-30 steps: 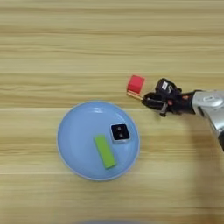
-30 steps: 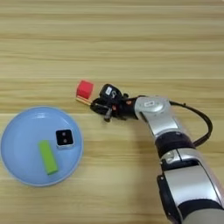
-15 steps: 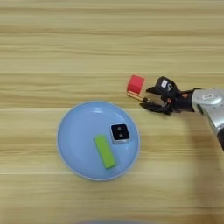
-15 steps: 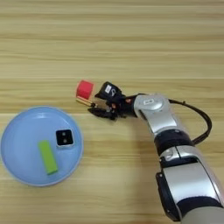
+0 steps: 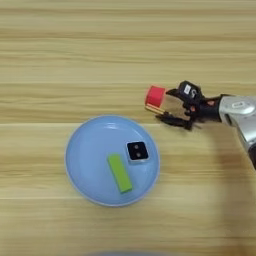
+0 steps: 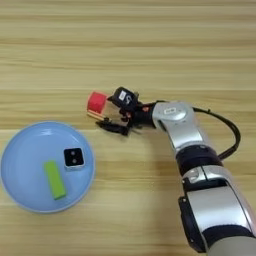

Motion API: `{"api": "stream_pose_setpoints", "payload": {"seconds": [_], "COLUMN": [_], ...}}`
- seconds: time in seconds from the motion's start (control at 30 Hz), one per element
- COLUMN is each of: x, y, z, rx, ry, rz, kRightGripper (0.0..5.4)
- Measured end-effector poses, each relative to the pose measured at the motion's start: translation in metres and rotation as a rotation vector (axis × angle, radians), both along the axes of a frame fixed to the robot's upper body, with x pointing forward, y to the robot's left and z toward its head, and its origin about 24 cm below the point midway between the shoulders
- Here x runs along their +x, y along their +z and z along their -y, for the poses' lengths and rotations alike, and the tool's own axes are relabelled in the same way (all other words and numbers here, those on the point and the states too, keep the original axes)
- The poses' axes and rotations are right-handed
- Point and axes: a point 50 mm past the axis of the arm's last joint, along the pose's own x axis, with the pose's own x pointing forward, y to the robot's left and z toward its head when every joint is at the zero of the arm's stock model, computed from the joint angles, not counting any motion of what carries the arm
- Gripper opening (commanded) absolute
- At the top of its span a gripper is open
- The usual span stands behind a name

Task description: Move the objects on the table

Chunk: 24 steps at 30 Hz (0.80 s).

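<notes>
We find the gripper (image 5: 172, 106) spread open, empty, red cube (image 5: 155, 95) just ahead, jaws still opening by the thin wooden sticks.

Both eyes look almost straight down from above onto the wooden table (image 5: 60, 45), whose planks run left to right and fill each picture edge to edge, from fairly close. The left eye view reaches further left, setting the light-blue plate (image 5: 85, 165) near the centre and cutting the silver forearm (image 5: 240, 111) at the right edge; the right eye view pushes the plate to its left edge. Plate, small red cube (image 6: 97, 101) and gripper (image 6: 114, 111) lie in both.
</notes>
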Motion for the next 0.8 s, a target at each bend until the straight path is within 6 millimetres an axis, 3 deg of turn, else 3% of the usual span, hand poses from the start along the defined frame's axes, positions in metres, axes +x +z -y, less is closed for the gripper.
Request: {"api": "stream_pose_setpoints", "payload": {"seconds": [0.2, 0.8], "x": [0.000, -0.006], "y": [0.011, 0.040], "z": [-0.004, -0.018], "rx": [0.039, 0.139], "ry": [0.021, 0.077], "rz": [0.033, 0.110], "kRightGripper": [5.38, 5.38]}}
